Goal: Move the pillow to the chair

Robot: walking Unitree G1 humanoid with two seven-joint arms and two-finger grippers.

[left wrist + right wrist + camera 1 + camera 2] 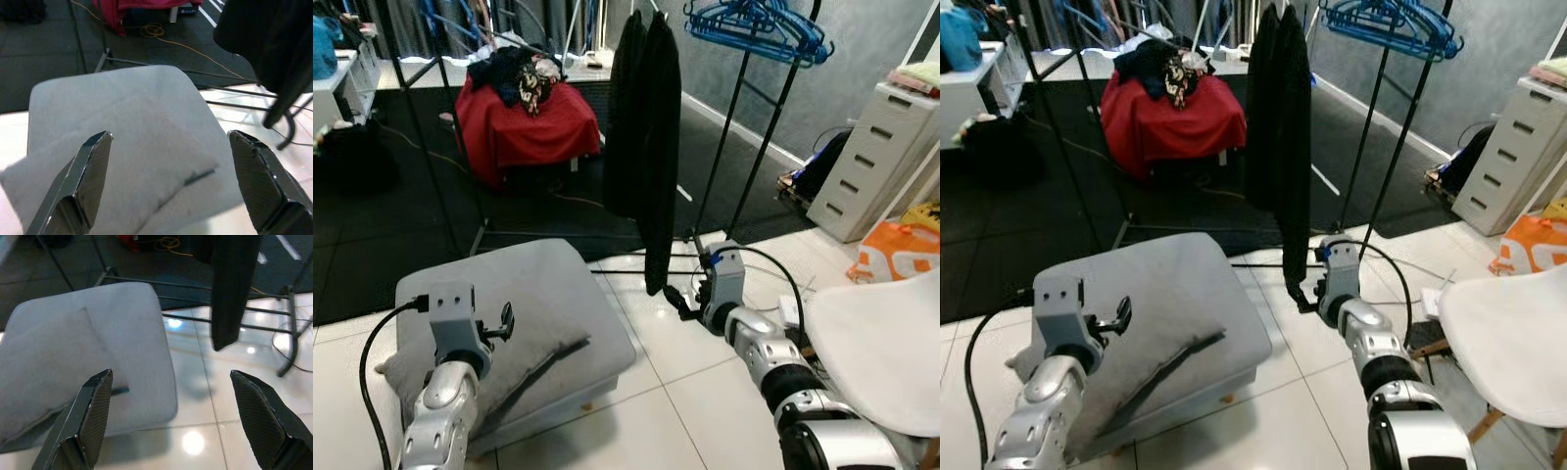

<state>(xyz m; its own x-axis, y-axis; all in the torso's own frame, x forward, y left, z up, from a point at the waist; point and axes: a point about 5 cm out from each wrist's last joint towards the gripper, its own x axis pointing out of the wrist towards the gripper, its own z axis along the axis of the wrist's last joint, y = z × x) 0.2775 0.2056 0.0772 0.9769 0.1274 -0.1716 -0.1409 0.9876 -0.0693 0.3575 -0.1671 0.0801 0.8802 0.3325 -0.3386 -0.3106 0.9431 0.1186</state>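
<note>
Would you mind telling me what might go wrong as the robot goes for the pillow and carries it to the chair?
The pillow lies flat on a grey ottoman; the open left gripper might pinch the ottoman too. The right gripper, also open, is near a hanging black garment and floor cables, which could snag. The white chair is close behind the right arm.

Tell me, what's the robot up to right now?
Left gripper open above grey pillow. Right gripper open, empty. White chair to its right. Clothes rack ahead.
</note>
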